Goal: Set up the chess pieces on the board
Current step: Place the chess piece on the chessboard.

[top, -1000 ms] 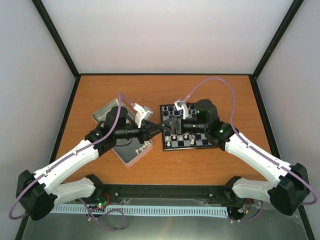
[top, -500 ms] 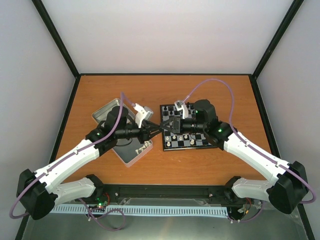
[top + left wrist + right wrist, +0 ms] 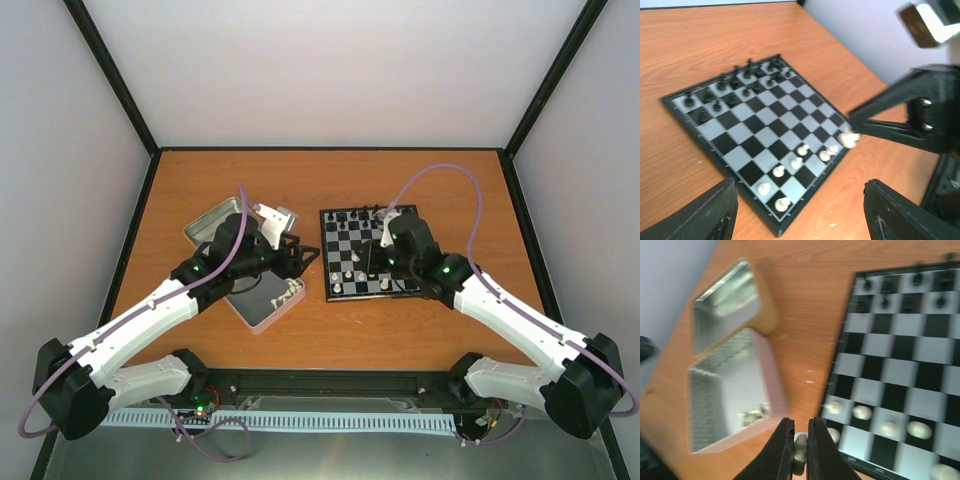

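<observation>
At board [image 3: 900,365] edge — R hand [image 3: 800,437] grips white piece [image 3: 800,452], L hand [image 3: 800,195] released.

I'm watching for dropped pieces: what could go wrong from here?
1. The right gripper pinches a held piece near its fingertips; it could slip or twist out.
2. The placed white pieces on the board stand close together, so lowering the gripper among them might topple a neighbour.
</observation>
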